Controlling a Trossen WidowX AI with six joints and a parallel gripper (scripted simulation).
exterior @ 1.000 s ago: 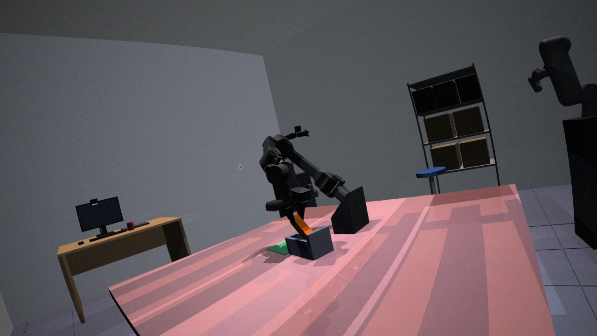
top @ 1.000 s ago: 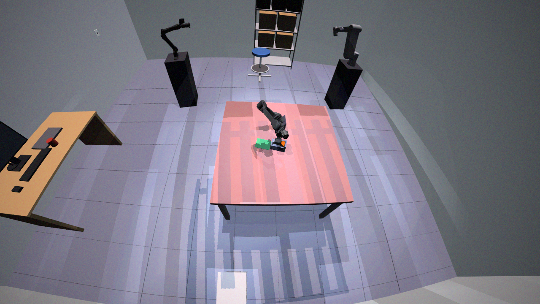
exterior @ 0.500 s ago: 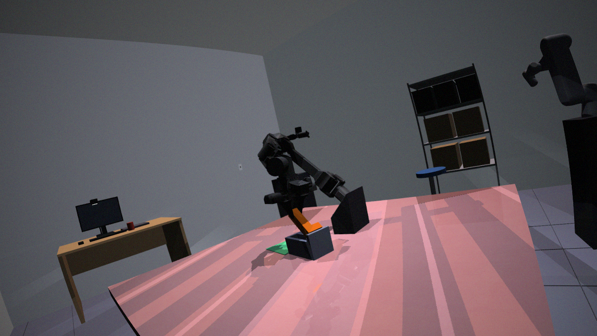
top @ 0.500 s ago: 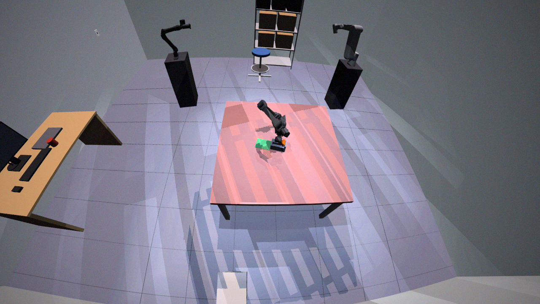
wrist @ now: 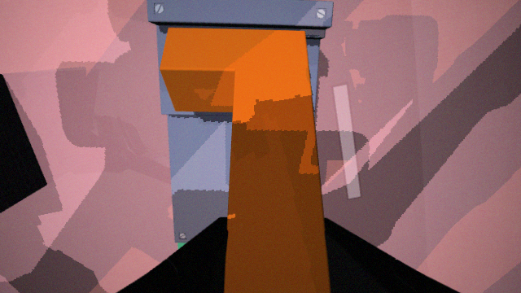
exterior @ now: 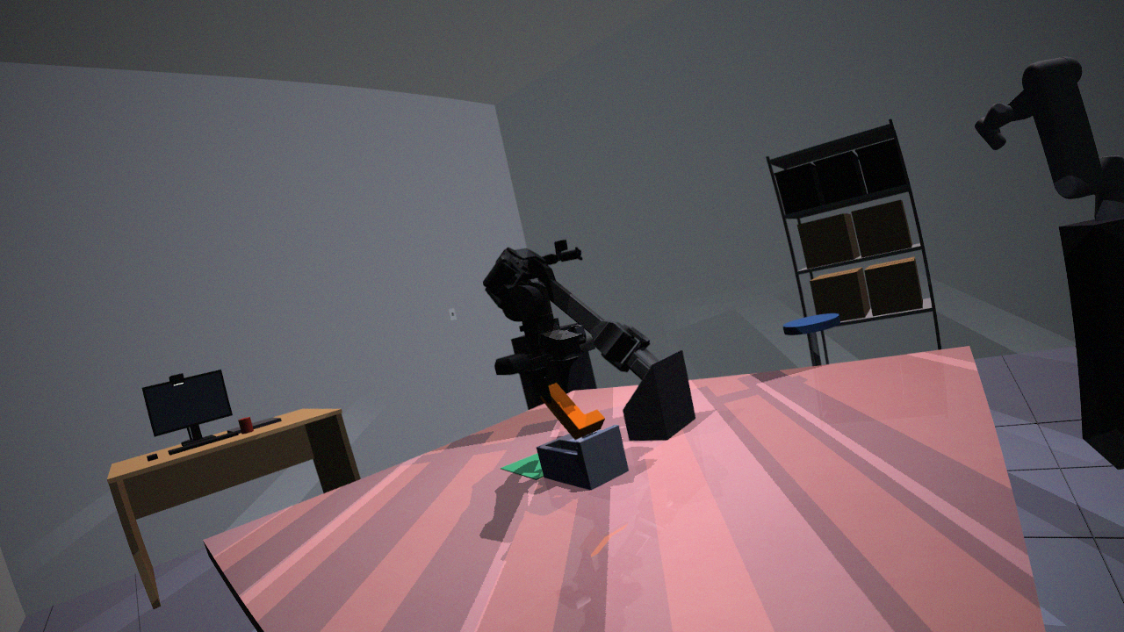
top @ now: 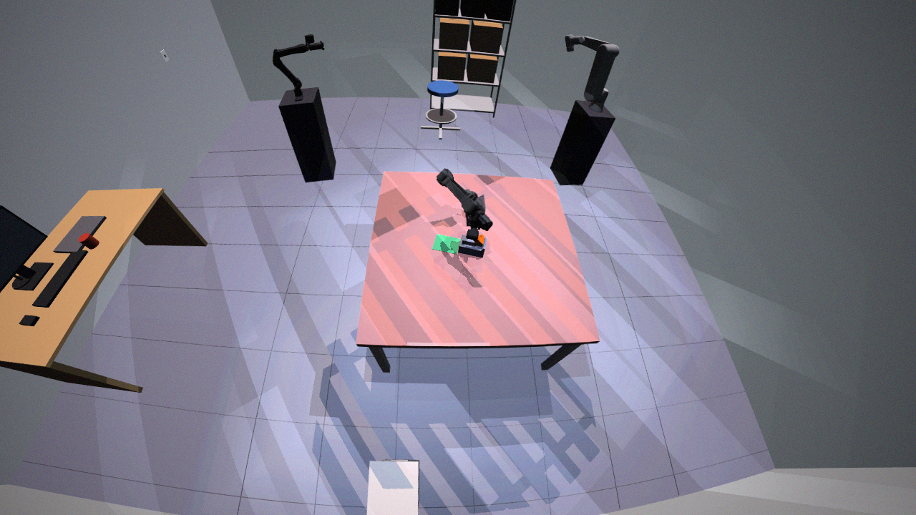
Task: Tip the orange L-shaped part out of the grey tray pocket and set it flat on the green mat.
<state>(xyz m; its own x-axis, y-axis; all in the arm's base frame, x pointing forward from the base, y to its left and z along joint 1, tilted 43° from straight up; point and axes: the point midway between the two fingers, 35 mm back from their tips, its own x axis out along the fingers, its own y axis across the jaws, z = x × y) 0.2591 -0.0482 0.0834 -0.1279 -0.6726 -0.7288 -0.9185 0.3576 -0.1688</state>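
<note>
The orange L-shaped part (top: 480, 239) (exterior: 567, 410) (wrist: 273, 61) is held tilted above the grey tray (top: 471, 251) (exterior: 607, 461) (wrist: 244, 13). Its L-shaped end hangs lowest, just over the tray near the tall end wall, and its straight end is raised. My gripper (exterior: 553, 384) (wrist: 275, 229) is shut on the straight end, with one black finger on each side in the wrist view. The part hides much of the pocket. The green mat (top: 440, 242) (exterior: 518, 466) (wrist: 180, 246) lies flat beside the tray, mostly hidden in the wrist view.
The pink table (top: 416, 307) (exterior: 707, 549) carries the tray and mat. A black wedge-shaped block (exterior: 661, 405) stands behind the tray by the arm. A pale strip (wrist: 347, 142) shows beside the tray. The desk, stool and shelf stand away from the table.
</note>
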